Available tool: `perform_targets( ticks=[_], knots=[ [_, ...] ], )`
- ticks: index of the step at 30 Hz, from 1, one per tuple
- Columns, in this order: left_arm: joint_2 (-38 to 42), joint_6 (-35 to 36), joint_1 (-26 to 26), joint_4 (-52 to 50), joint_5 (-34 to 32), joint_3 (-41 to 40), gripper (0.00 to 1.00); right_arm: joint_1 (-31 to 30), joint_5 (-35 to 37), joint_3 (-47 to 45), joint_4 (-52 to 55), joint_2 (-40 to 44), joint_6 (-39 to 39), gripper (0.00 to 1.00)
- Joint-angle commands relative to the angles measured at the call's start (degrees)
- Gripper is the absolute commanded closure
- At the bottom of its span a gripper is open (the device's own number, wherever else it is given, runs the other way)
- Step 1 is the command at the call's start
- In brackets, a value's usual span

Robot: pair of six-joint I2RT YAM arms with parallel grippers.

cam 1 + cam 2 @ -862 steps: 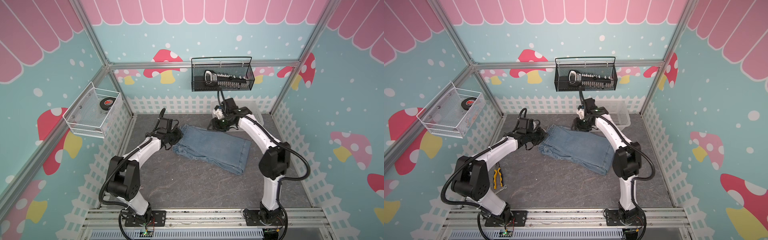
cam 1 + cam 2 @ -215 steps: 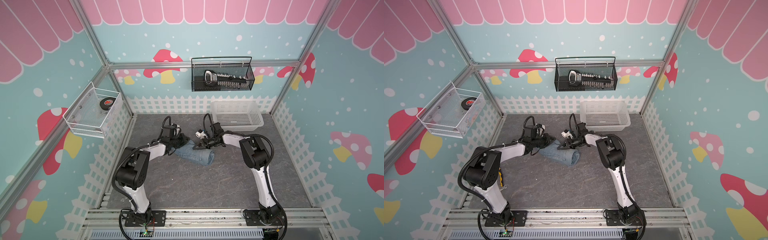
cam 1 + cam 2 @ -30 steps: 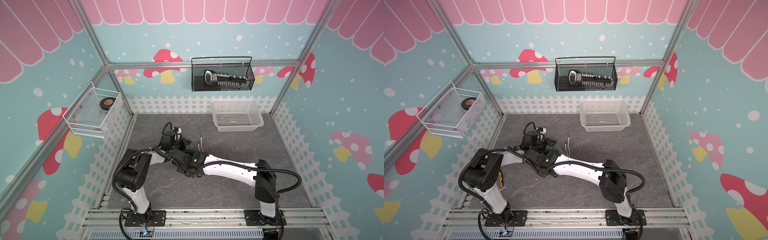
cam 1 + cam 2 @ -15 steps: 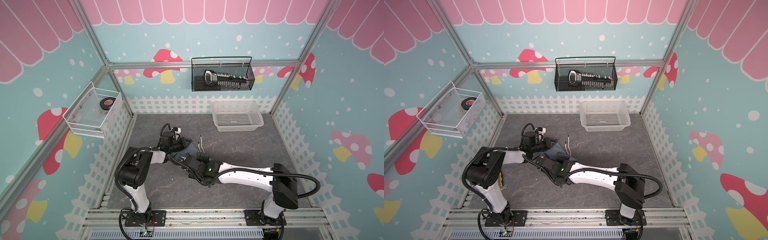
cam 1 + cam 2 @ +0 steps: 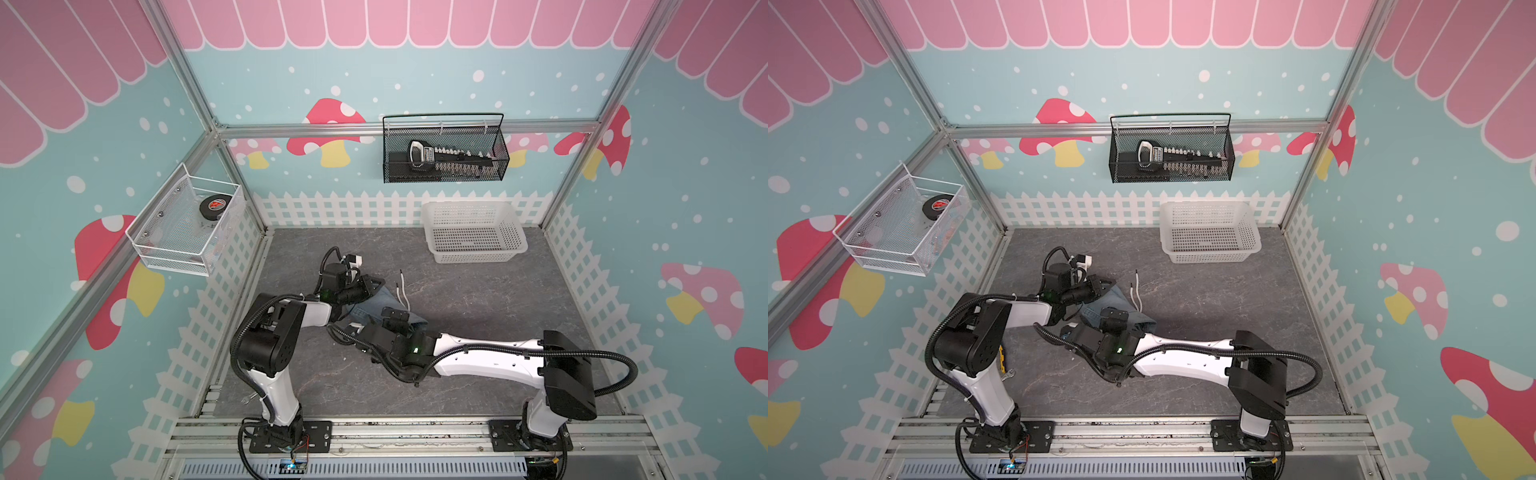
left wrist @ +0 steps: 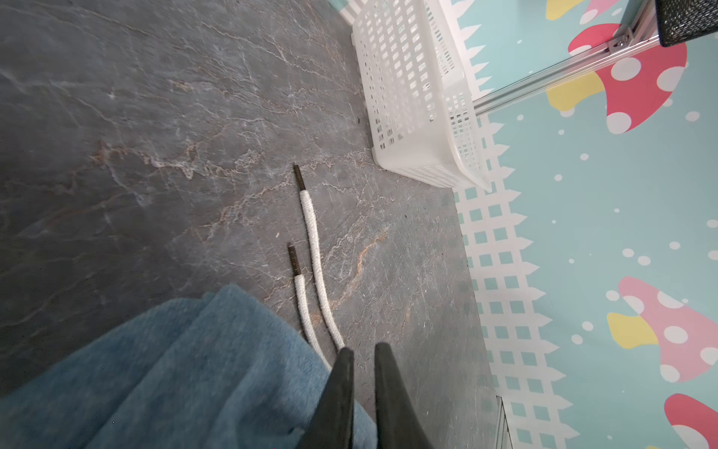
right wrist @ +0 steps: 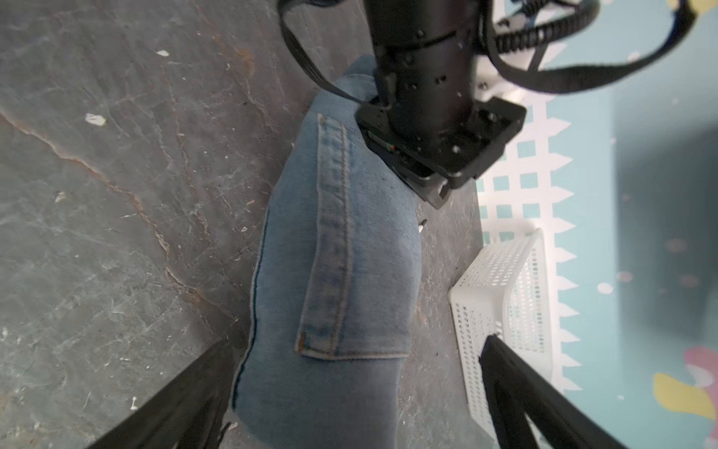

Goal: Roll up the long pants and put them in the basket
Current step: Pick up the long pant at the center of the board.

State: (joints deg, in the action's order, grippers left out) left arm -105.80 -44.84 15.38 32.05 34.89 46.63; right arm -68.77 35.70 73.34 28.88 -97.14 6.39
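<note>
Grey marbled tabletop (image 5: 457, 286), my right claw (image 7: 357, 340) spread wide straddling the rolled jeans (image 7: 338, 248), left claw (image 6: 364, 347) nearly pinched shut, empty-looking.

No readable text, red emblem on black puck (image 5: 212, 204) too small, label in black wire basket (image 5: 395, 143) illegible

The right arm (image 5: 490, 353) lies stretched out long and low from its base, its upper link folded back over the mount and its white forearm close to level. The right gripper (image 7: 359, 342) is spread wide, with a dark finger (image 7: 186, 392) out on each side and a broad gap between them. Just past those fingertips sits the left wrist (image 7: 435, 116), angled down. The left arm (image 5: 316, 311) is bent sharply at the elbow, with its forearm reaching forward and low. The left gripper (image 6: 361, 350) has its fingers drawn almost together, with only a thin slit between the tips.
</note>
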Motion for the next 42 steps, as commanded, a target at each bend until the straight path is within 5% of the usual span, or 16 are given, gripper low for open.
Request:
perform_targets(
  ticks=[1,7,22,42],
  knots=[
    [-6.2,-3.0,0.9,-11.3,1.2,-4.2,0.86,-1.7,2.2,-0.9,-4.7,0.4,6.4,0.03],
    [-5.4,-3.7,0.8,-11.0,1.6,-4.2,0.86,-6.1,6.7,-1.0,-7.1,-3.6,13.6,0.02],
    [-4.0,-3.7,0.7,-11.5,2.2,-4.4,0.86,-7.7,15.7,0.9,-12.8,-17.8,17.0,0.01],
    [-0.9,-2.5,0.7,-14.5,2.3,-4.5,0.86,-1.2,24.4,7.9,-20.8,-35.3,22.0,0.02]
  ],
)
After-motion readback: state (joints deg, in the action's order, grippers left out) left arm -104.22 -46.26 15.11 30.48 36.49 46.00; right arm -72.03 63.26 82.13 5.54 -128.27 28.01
